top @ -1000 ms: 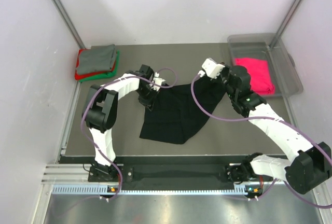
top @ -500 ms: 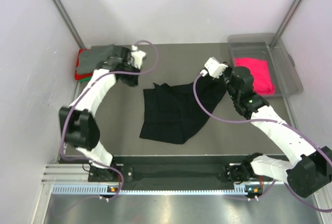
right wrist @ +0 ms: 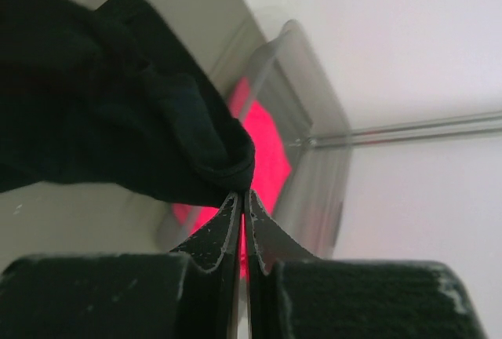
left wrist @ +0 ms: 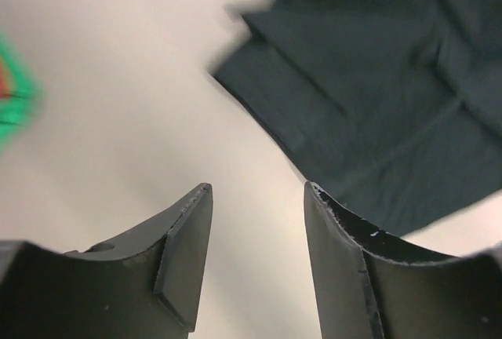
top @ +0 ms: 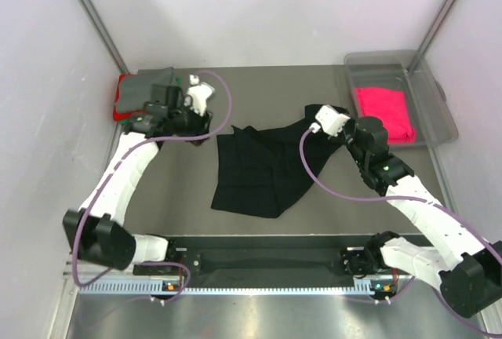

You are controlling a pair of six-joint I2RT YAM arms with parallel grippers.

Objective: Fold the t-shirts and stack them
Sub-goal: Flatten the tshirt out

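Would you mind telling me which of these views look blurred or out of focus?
Left wrist: motion-smeared, the black t-shirt and green t-shirt streaked. Right wrist: near cloth sharp, hot-pink t-shirt and clear bin behind it soft. Top external: sharp except the motion-blurred left arm, evenly lit.

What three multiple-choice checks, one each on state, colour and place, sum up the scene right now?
1. The right gripper is: A open; B shut on the black t-shirt; C shut on nothing.
2. The top t-shirt of the far-left stack is: A grey; B red; C green.
3. The hot-pink t-shirt lies: A on the stack; B in the clear bin; C under the black t-shirt.
Answers: B, black cloth is pinched between its jaws; A, grey lies over the red; B, pink shows inside the bin.
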